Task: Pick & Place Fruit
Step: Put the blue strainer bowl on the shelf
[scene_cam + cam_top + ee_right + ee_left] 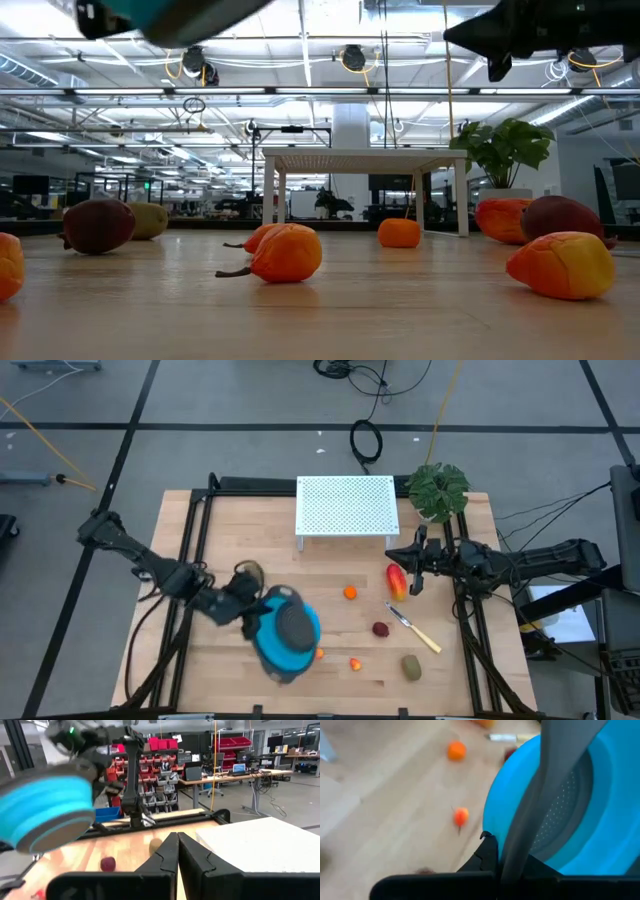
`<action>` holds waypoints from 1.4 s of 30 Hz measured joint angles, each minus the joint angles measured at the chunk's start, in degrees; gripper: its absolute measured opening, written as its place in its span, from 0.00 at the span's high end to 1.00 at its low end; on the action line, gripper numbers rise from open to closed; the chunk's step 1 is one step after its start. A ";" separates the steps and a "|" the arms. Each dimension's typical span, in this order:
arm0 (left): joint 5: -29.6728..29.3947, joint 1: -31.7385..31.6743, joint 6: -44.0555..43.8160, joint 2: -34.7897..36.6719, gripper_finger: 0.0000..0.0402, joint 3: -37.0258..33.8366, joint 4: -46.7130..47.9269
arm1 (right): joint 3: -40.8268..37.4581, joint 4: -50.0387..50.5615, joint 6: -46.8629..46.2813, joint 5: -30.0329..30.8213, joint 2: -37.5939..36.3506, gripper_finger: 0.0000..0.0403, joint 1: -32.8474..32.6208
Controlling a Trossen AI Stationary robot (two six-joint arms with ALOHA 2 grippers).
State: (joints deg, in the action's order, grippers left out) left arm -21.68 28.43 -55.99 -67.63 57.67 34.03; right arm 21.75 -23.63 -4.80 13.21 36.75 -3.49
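The fruit lies spread on the wooden table [240, 540]. From above, the long red-yellow fruit [397, 581] sits just under the right claw [416, 568], with its long side pointing away from the near edge of the table, toward the white rack [346, 510]. A small orange fruit [350, 592] is a bit to its left, a dark red ball [381, 628] and the knife [414, 628] lie nearer the front, and a brown-green oval [411, 666] is near the front edge. The right claw is the nearest one to the long fruit, so I think it should pick that one first, coming down across its short side. The left claw [250, 622] holds the blue bowl [288, 632] up by its rim, tipped on its side. From table height, the fruit is all down on the wood, with an orange bit with a stem [286, 253] in front, and both arms are up high. The left wrist view shows the left claw shut tight on the bowl's rim, with two orange bits [456, 750] on the wood past it. The right wrist view shows the right claw's fingers [161, 859] pressed together with nothing between them, and the lifted bowl far across the table. I see no words or labels I can read.
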 joint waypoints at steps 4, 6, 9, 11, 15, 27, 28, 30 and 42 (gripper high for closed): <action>2.08 -6.59 0.42 -0.03 1.00 0.00 -1.47 | -2.47 -2.74 1.81 0.00 0.00 1.00 0.00; 3.00 -9.91 0.36 -0.01 1.00 0.02 -2.03 | -3.49 -3.59 3.63 0.00 -0.13 1.00 0.00; 4.86 -14.84 0.40 -0.02 1.00 0.09 -3.50 | -4.79 -4.07 5.79 -0.39 -0.61 1.00 0.02; 6.41 -18.04 1.37 -0.01 1.00 1.35 -3.30 | -5.20 -4.08 5.38 -1.61 -1.42 1.00 0.17; 8.53 -24.25 6.77 -0.68 1.00 6.64 -1.03 | -5.26 -2.94 3.09 -3.84 -3.51 1.00 0.95; 17.38 -44.68 23.14 -14.16 1.00 31.70 20.57 | -5.30 4.63 2.87 -6.24 -10.41 1.00 3.95; 18.45 -46.06 24.23 -15.65 1.00 33.58 21.91 | -5.30 5.54 2.51 -6.66 -11.08 1.00 4.13; 20.65 -48.64 26.73 -18.70 1.00 37.11 23.64 | -5.30 7.01 2.08 -7.51 -12.25 1.00 4.43; 29.08 -59.81 34.67 -34.15 1.00 56.39 35.78 | -5.30 14.91 -0.33 -7.54 -17.28 1.00 4.44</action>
State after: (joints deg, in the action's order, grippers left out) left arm 7.40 -31.38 -21.32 -101.78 114.06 69.81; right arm 16.45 -8.72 -5.13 5.67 19.47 0.95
